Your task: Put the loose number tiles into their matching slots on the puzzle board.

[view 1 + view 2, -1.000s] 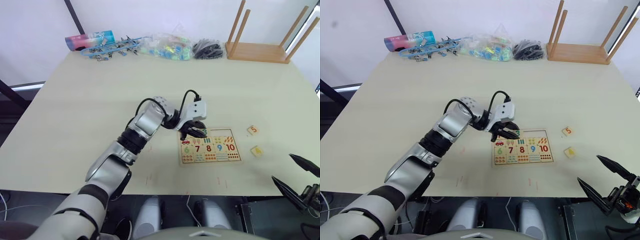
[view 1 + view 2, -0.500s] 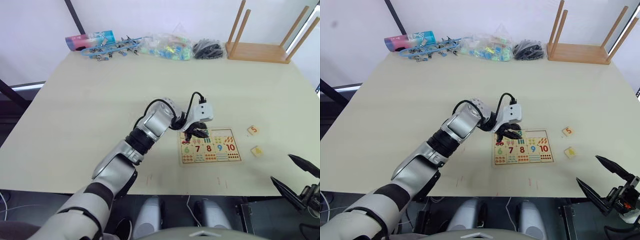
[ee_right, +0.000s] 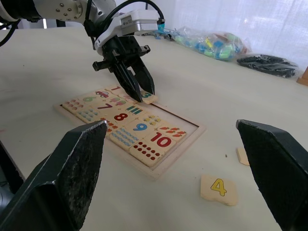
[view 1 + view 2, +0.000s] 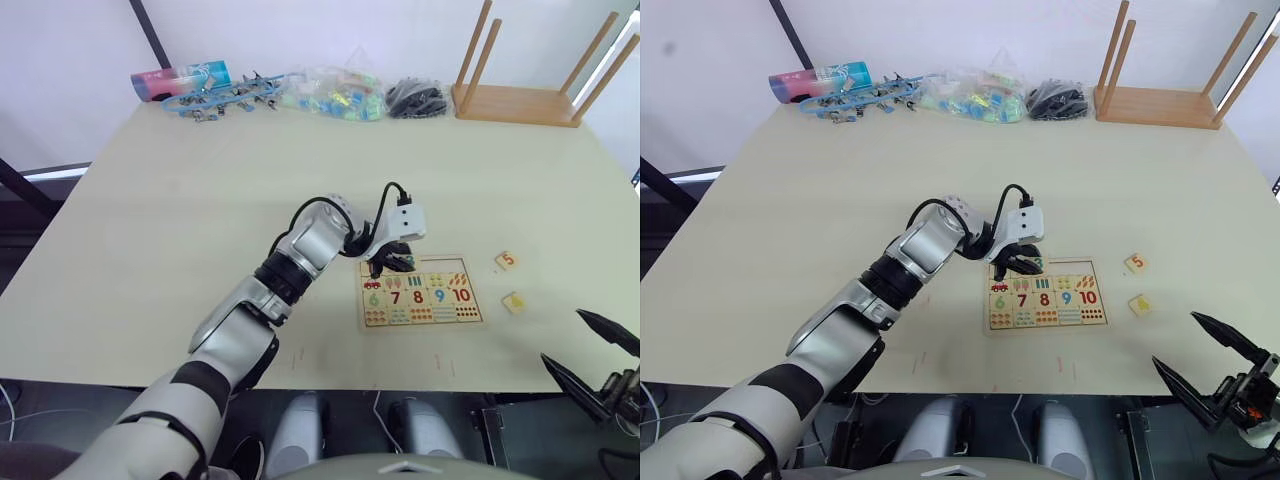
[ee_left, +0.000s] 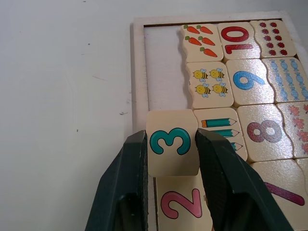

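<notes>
Table (image 4: 150, 200): large pale surface; carried the puzzle board near its front right, clutter and an upturned stool (image 4: 540, 95) along the far edge.

Puzzle board (image 4: 470, 318): flat, framed; lower tiles 6–10 and picture squares seated. In the upper row, the 2 tile (image 5: 182, 204) lay in place; the slots (image 5: 163, 62) beyond the 3 were bare.

Left claw (image 5: 172, 144): over the board's upper row, fingers closed on the green 3 tile (image 5: 172, 142), gripped by its two side edges. Compared with a second ago, the arm had reached further along the row, from the board's left corner toward the third slot; over the last half second it barely shifted.

Right claw (image 4: 1208, 365): off the table's front right edge, fingers spread wide, holding nothing; position unchanged from the earlier frames.

Loose tiles: yellow 4 (image 3: 219, 187) and red 5 (image 4: 507, 260) lay on the table right of the board, well apart from either claw.

Risks, as judged: the 3's wavy edges could catch on the 2 or the pencil square (image 5: 219, 127) if released askew, leaving it tilted on its neighbours. The fingers flanking the tile could nudge the seated 2 or drag the tile out on opening.
</notes>
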Available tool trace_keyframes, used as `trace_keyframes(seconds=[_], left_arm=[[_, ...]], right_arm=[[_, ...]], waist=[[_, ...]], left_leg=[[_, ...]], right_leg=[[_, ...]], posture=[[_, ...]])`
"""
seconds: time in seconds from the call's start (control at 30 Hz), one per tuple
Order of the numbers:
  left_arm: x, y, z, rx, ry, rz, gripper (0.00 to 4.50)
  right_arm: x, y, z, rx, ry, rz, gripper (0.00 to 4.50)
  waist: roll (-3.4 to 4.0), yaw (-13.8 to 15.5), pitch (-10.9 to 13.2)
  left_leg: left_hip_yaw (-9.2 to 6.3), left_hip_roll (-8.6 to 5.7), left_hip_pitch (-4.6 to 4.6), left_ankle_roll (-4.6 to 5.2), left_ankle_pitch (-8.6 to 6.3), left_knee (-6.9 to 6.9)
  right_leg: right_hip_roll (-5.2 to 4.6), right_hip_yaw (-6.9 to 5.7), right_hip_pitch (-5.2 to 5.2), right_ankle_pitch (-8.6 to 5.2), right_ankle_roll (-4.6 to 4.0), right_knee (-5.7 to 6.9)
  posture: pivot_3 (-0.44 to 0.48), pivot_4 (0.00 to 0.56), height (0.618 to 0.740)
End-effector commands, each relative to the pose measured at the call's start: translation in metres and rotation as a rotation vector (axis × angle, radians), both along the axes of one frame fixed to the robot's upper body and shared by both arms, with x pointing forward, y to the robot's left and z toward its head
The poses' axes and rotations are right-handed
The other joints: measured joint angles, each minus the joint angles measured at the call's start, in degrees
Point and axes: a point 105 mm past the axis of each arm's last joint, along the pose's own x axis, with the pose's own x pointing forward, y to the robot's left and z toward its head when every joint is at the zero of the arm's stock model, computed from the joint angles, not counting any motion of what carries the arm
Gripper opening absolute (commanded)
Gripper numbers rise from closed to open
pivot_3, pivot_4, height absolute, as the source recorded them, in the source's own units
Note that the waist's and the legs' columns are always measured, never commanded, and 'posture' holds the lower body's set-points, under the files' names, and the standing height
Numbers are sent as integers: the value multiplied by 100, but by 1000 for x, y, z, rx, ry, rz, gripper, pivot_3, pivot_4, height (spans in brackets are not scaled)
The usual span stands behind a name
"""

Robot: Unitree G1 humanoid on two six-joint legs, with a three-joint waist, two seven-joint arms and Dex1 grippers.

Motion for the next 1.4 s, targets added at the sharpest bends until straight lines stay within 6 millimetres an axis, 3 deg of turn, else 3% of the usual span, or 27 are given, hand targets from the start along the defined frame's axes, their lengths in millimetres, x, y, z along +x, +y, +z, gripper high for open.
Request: trace_keyframes(seconds=[0.03, 0.8, 0.83, 0.9, 1.07, 1.4], left_arm=[[2, -7, 12, -18, -50, -27, 979], [0, -7, 11, -23, -42, -36, 979], [0, -7, 11, -24, -39, -37, 1785], [-1, -7, 11, -25, -24, -38, 2349], [1, -7, 12, -27, -40, -35, 4461], [11, -6, 44, -120, -43, -9, 4461]], right_arm=[[-3, 1, 6, -15, -28, -6, 4500], [-2, 0, 3, -20, -25, -16, 4500], [-2, 0, 3, -21, -25, -16, 4500], [-2, 0, 3, -21, -24, -16, 4500], [-3, -1, 3, -23, -21, -15, 4500], [-4, 0, 3, -23, -16, -17, 4500]], waist=[[0, -1, 0], [0, -1, 0], [0, 0, 0], [0, -1, 0], [0, -1, 0], [0, 0, 0]], left_leg=[[0, 0, 0, 0, 0, 0], [-1, 0, 0, 0, 0, 0], [0, 0, 0, 0, 0, 0], [-1, 0, 0, 0, 0, 0], [-1, 0, 0, 0, 0, 0], [0, 0, -1, 0, 0, 0]], right_leg=[[0, 0, 0, 0, 0, 0], [0, 0, 0, 0, 0, 0], [0, 0, 0, 0, 0, 0], [0, 0, 0, 0, 0, 0], [0, 0, 0, 0, 0, 0], [0, -1, -1, 0, 0, 0]], posture=[[0, 150, 737], [0, 150, 737], [0, 150, 737], [0, 150, 737], [0, 150, 737], [0, 150, 737]])
